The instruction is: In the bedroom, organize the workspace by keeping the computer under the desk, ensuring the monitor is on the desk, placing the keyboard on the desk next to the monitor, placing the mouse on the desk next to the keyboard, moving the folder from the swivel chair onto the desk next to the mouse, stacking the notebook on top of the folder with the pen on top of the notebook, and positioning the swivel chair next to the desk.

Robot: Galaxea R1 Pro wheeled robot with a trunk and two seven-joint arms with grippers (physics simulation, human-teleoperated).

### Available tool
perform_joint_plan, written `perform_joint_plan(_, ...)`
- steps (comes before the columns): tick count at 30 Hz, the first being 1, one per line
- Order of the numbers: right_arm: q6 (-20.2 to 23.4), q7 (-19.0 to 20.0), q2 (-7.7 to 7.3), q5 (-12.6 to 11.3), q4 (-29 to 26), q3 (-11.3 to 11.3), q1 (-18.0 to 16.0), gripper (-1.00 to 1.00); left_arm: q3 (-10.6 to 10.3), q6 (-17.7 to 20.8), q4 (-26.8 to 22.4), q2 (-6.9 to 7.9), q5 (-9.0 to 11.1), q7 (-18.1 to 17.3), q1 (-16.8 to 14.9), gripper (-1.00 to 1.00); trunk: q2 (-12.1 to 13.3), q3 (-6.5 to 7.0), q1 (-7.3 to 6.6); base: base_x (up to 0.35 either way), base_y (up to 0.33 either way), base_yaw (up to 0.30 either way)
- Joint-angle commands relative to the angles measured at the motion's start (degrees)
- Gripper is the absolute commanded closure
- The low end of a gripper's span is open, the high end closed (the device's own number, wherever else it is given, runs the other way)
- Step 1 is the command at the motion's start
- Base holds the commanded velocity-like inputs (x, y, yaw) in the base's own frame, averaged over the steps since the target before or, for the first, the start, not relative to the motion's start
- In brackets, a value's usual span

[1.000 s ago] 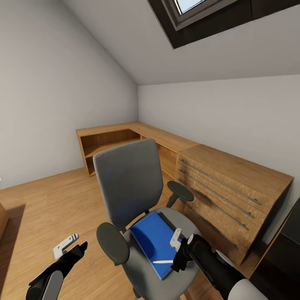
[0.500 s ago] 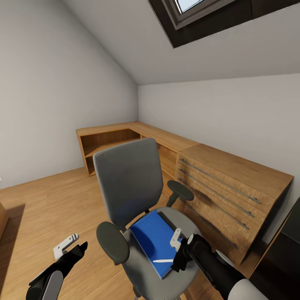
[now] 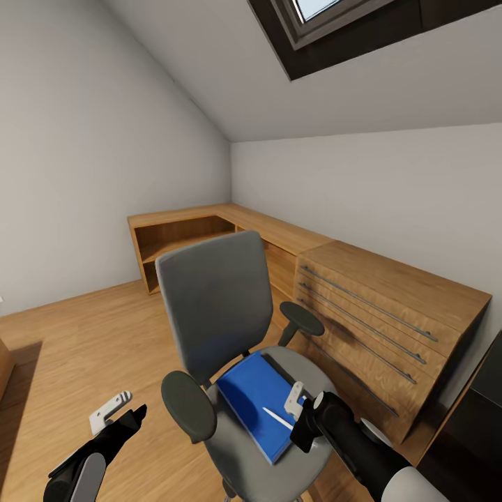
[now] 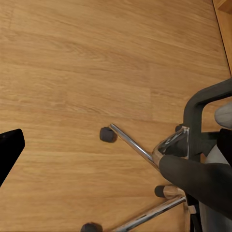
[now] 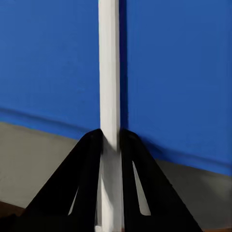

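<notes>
Pinching the pen (image 5: 108,72) between its fingers, your right tool (image 3: 298,410) holds it over the blue folder (image 3: 254,397) on the swivel chair (image 3: 209,307) seat (pen's long axis continues the fingers' line).

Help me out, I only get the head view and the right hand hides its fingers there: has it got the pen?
Observer: Yes. In the right wrist view the right hand is shut on the pen, both fingers against it.
Operator: What's under it?
Observer: The blue folder, with the grey chair seat past its edge.
Operator: And the left hand?
Observer: Its wrist camera looks at the floor and the chair's chrome base.
</notes>
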Motion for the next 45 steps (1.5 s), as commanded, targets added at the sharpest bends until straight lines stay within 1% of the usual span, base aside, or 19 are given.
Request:
perform_joint_plan(1, 0.24, 0.38, -0.04, 0.49, -0.09, 0.14, -0.02, 1.0, 0.07, 0.24, -0.09, -0.03, 0.61, 0.39, -0.04, -1.0, -0.03, -0.07, 0.0, 0.0, 0.0, 0.0)
perform_joint_plan(14, 0.24, 0.38, -0.09, 0.49, -0.16, 0.09, -0.03, 1.0, 0.07, 0.17, -0.07, -0.09, 0.59, 0.34, -0.04, -1.0, -0.03, -0.07, 0.0, 0.0, 0.0, 0.0)
perform_joint_plan(31, 0.27, 0.38, -0.09, 0.49, -0.17, 0.09, -0.02, 1.0, 0.07, -0.05, 0.18, -0.09, 0.56, 0.31, -0.04, -1.0, 6.79, 2.98, -3.74, 0.0, 0.0, 0.0)
perform_joint_plan(33, 0.75, 0.38, -0.2, 0.49, -1.17, -0.06, -0.02, 1.0, 0.07, -0.09, 0.29, -0.07, 0.62, 0.31, -0.04, -1.0, 7.59, 3.34, -4.18, 0.0, 0.0, 0.0)
perform_joint_plan(34, 1.66, 0.38, -0.3, 0.49, -2.58, -0.07, -0.02, 1.0, 0.07, -0.13, 0.34, -0.08, 0.65, 0.31, -0.04, -1.0, 7.99, 3.52, -4.4, 0.0, 0.0, 0.0)
perform_joint_plan(36, 3.78, 0.42, -0.56, 0.43, -5.47, -0.12, 0.01, 1.0, 0.07, -0.16, 0.38, -0.05, 0.68, 0.34, -0.04, -1.0, 8.8, 3.88, -4.83, 0.0, 0.0, 0.0)
perform_joint_plan(38, 6.66, 0.42, -1.17, 0.3, -9.31, -0.17, 0.04, 1.0, 0.07, -0.18, 0.42, -0.01, 0.7, 0.39, -0.04, -1.0, 9.6, 4.24, -5.27, 0.0, 0.0, 0.0)
perform_joint_plan(41, 9.45, 0.35, -1.49, 0.19, -13.31, -0.55, 0.12, 1.0, 0.1, -0.19, 0.44, 0.09, 0.7, 0.44, -0.04, -1.0, 10.8, 4.78, -5.93, 0.0, 0.0, 0.0)
perform_joint_plan(43, 12.24, 0.32, -1.6, 0.11, -17.17, -1.98, 0.24, 1.0, 0.16, -0.2, 0.45, 0.14, 0.67, 0.45, -0.04, -1.0, 11.6, 5.14, -6.37, -0.048, 0.0, 0.0)
perform_joint_plan(44, 13.58, 0.28, -1.55, 0.09, -18.88, -3.34, 0.42, 1.0, 0.22, -0.2, 0.45, 0.15, 0.65, 0.43, -0.04, -1.0, 12.0, 5.32, -6.59, -0.165, 0.0, 0.0)
perform_joint_plan(45, 17.18, -0.32, -1.09, 0.06, -22.15, -7.48, 0.76, 1.0, 0.35, -0.2, 0.45, 0.18, 0.63, 0.41, -0.04, -1.0, 12.4, 5.5, -6.81, -0.28, 0.0, 0.0)
